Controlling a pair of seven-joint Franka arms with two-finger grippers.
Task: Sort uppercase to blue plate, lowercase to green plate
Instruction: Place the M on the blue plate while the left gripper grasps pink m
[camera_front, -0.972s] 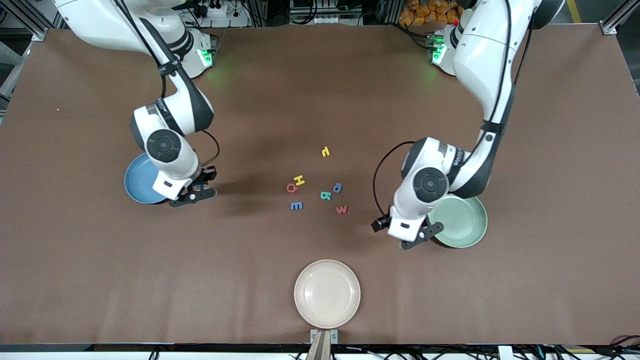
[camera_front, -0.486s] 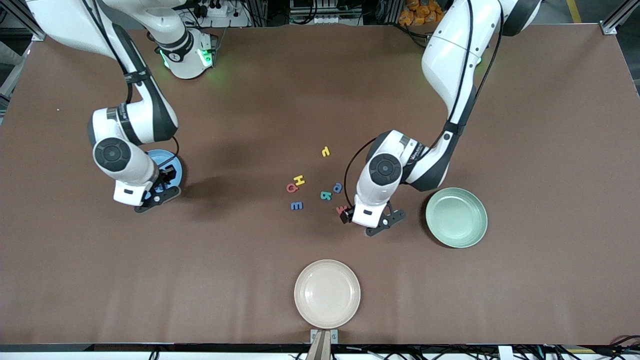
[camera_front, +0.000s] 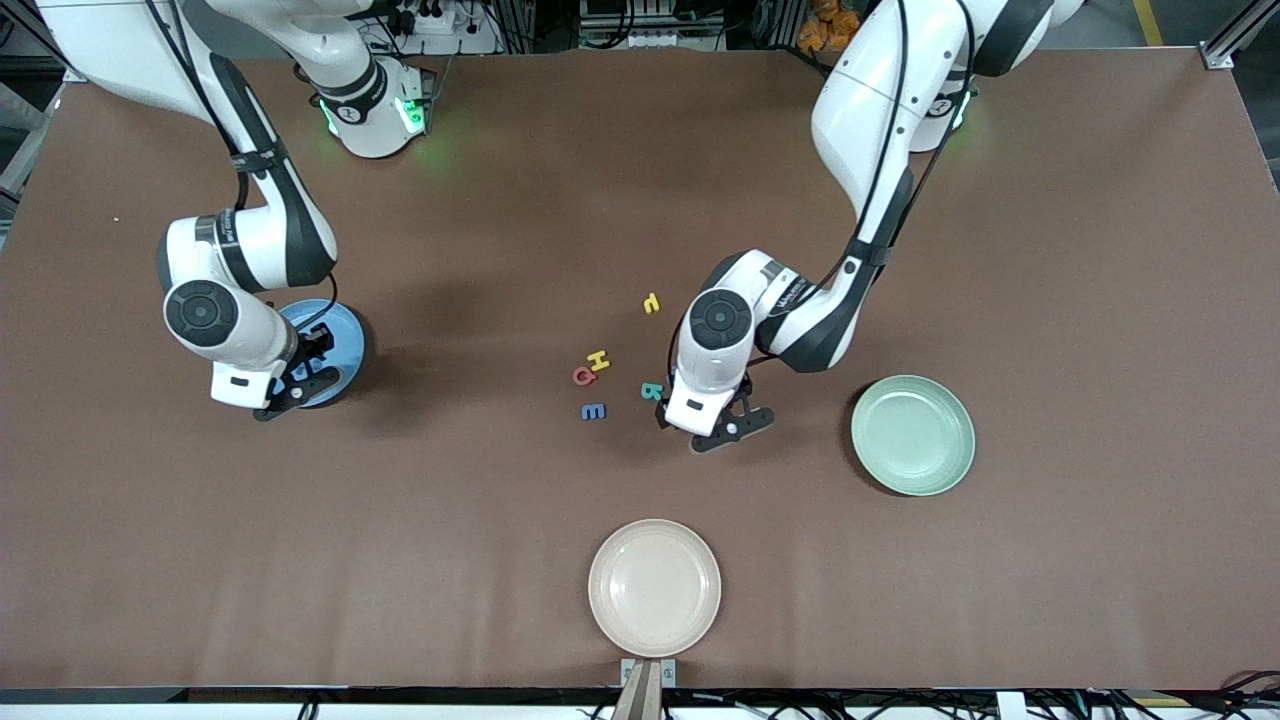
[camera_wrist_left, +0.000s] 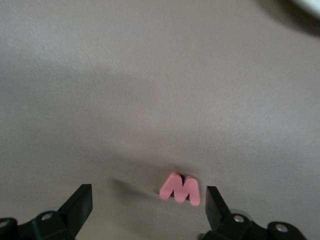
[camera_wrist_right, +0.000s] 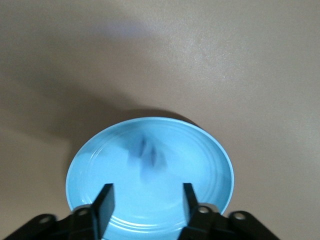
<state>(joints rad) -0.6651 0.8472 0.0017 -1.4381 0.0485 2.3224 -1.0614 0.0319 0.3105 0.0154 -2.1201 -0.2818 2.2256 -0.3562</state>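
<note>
Only in wrist views: wide left gripper (camera_wrist_left: 148, 205) over red w (camera_wrist_left: 180, 189), parted right gripper (camera_wrist_right: 146, 205) over blue plate (camera_wrist_right: 210, 172).

My high front camera facing both bases; wrist cameras close, looking straight down, over blue plate (camera_wrist_right: 150, 175) and red w (camera_wrist_left: 180, 189).

Sky-blue plate (camera_front: 340, 330), mint-green plate (camera_front: 912, 435)

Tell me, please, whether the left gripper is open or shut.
Open: in the left wrist view the left gripper has its fingers spread wide, with the red w between them.
</note>
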